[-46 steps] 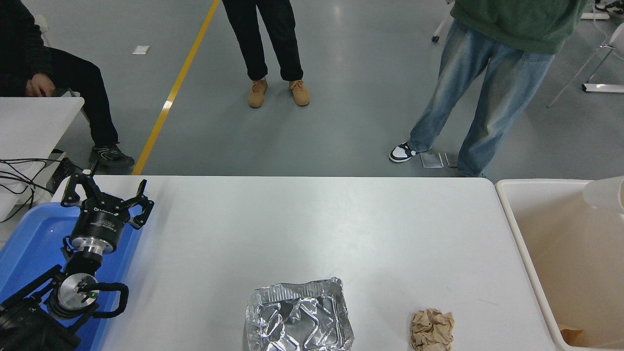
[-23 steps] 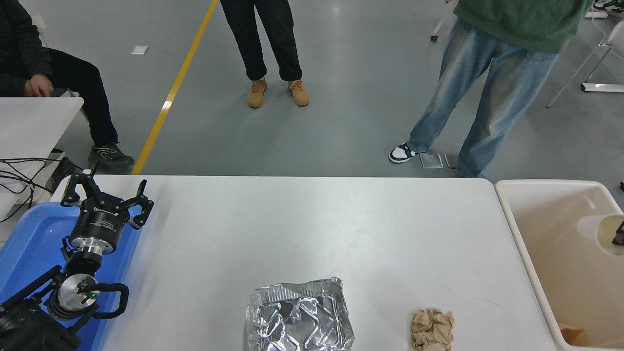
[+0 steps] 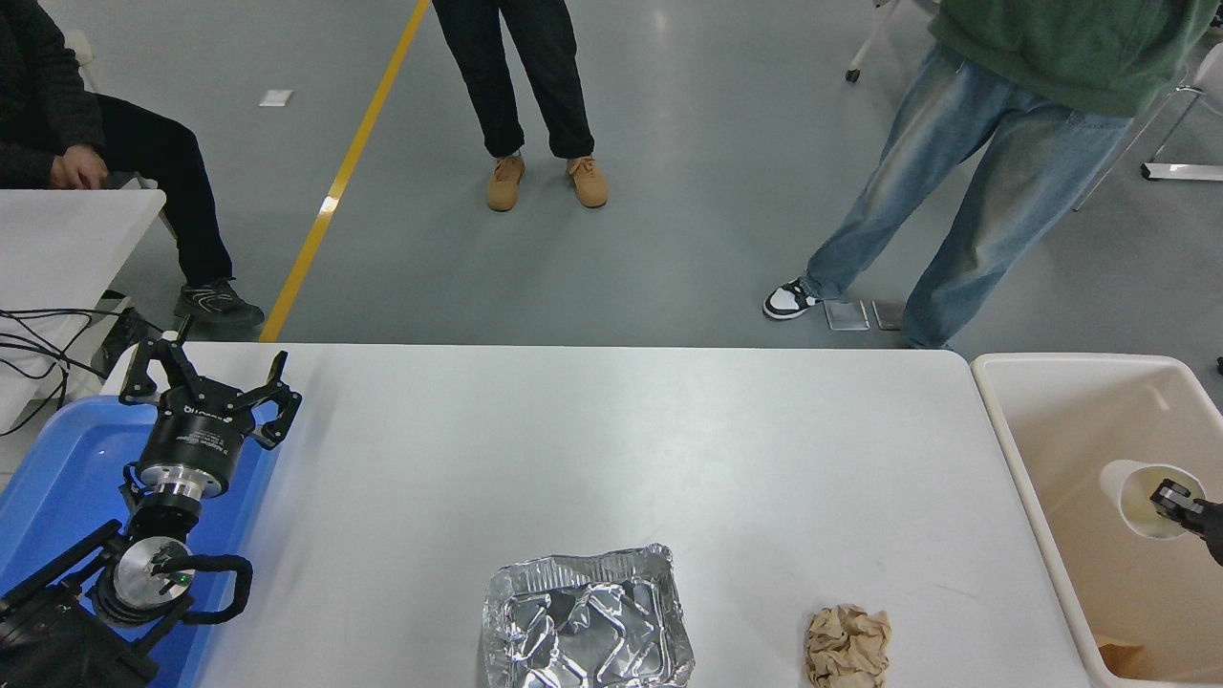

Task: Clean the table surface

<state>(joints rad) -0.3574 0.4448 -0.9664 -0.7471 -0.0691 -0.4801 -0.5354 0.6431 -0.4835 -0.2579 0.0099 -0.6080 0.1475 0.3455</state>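
Observation:
The table surface [image 3: 573, 449] is a wide white tabletop. On its near edge lie a crumpled foil tray [image 3: 588, 621] and a ball of crumpled brown paper [image 3: 847, 645]. My right gripper [image 3: 1180, 502] enters at the right edge, just above the beige bin [image 3: 998, 430], shut on the rim of a white cup [image 3: 1137, 483], with one finger inside the cup's mouth. Most of that arm is out of the picture. The left gripper [image 3: 205, 387] is parked open over the blue tray [image 3: 57, 468] at the lower left.
The bin stands against the table's right end, with a brown scrap [image 3: 1120, 657] on its floor. Two people stand beyond the far edge and another sits at the top left beside a smaller white table [image 3: 67, 229]. Cables [image 3: 38, 339] hang at the left.
The white cup has gone down from above the bin's far right corner to just above the bin, with my right gripper now showing on it. The person in jeans shifted to the right.

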